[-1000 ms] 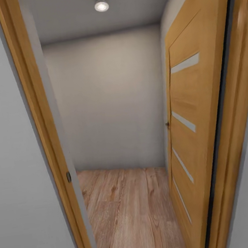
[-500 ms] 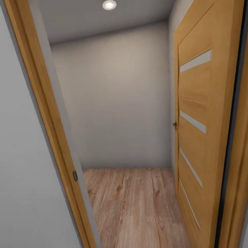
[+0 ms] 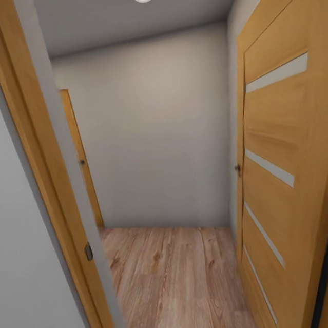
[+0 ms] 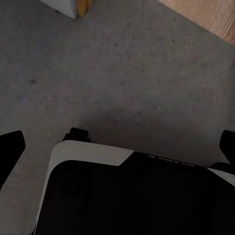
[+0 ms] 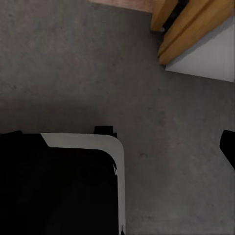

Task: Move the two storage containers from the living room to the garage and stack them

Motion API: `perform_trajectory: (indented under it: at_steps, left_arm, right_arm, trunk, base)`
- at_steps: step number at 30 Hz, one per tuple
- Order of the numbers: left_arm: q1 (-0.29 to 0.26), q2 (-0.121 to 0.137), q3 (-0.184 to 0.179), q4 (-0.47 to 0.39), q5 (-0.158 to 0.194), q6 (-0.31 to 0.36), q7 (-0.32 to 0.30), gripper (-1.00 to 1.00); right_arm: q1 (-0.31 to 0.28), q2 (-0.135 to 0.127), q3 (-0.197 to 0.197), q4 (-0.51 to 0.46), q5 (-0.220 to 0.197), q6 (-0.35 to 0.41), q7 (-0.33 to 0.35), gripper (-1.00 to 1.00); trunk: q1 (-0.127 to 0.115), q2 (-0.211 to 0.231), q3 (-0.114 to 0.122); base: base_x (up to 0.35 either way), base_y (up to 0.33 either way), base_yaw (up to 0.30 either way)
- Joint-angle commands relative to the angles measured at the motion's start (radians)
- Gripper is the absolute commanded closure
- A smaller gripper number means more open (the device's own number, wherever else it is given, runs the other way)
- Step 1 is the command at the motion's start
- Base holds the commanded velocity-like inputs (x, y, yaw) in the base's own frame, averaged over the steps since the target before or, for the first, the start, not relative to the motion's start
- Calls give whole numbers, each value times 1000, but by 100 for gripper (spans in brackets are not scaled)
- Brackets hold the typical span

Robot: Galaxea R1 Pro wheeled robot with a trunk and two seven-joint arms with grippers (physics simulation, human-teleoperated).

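Note:
The two storage containers are out of view. The left wrist view looks down on the dark grey concrete floor (image 4: 122, 73); my left gripper (image 4: 118, 147) is open, its black fingertips (image 4: 10, 152) spread to both edges with nothing between them. My right gripper (image 5: 117, 144) hangs over the same floor (image 5: 73, 63), open and empty, with one fingertip (image 5: 229, 147) at the edge.
Ahead is a narrow doorway: a wooden frame (image 3: 41, 175) on the left, an open wooden door (image 3: 289, 168) with pale slats on the right. Beyond lie a light wood plank floor (image 3: 175, 287), a grey back wall (image 3: 155, 134) and another door (image 3: 80, 159). My black base (image 4: 132, 196) sits below the grippers.
The whole head view has shifted, so the camera has moved closer to the doorway. A second wooden door on the hall's left side now shows past the frame.

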Motion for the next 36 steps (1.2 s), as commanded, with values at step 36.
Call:
perform_trajectory:
  at_steps: [36]
  left_arm:
    - [-1,-1,0,-1,5,-3,-3,-100]
  right_arm:
    - [-2,-1,4,3,-9,-5,5,-100]
  trunk:
    - [1,-1,-2]
  base:
    - [193,-65,0]
